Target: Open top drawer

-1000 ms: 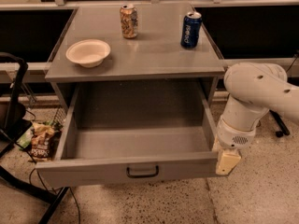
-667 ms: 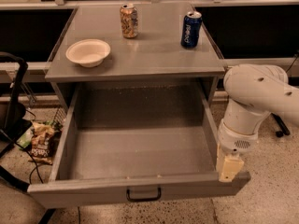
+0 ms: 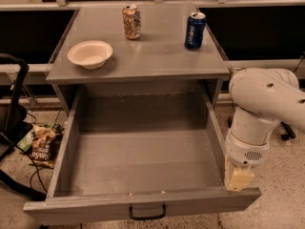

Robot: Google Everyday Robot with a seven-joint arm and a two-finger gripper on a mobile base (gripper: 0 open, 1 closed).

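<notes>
The top drawer (image 3: 138,163) is a deep grey metal box pulled far out from under the grey cabinet top (image 3: 157,46). Its inside is bare. Its front panel (image 3: 86,210) runs along the bottom of the view, with a small black bar handle (image 3: 147,213) at centre. My white arm comes in from the right. The gripper (image 3: 238,179) hangs at the drawer's front right corner, its cream end right at the top of the front panel.
On the cabinet top stand a white bowl (image 3: 90,54), a tan can (image 3: 132,21) and a blue can (image 3: 195,30). A snack bag (image 3: 43,147) and cables lie on the speckled floor at the left, beside a black frame (image 3: 14,104).
The drawer has slid further out toward the camera. The gripper has moved forward with the drawer's front right corner.
</notes>
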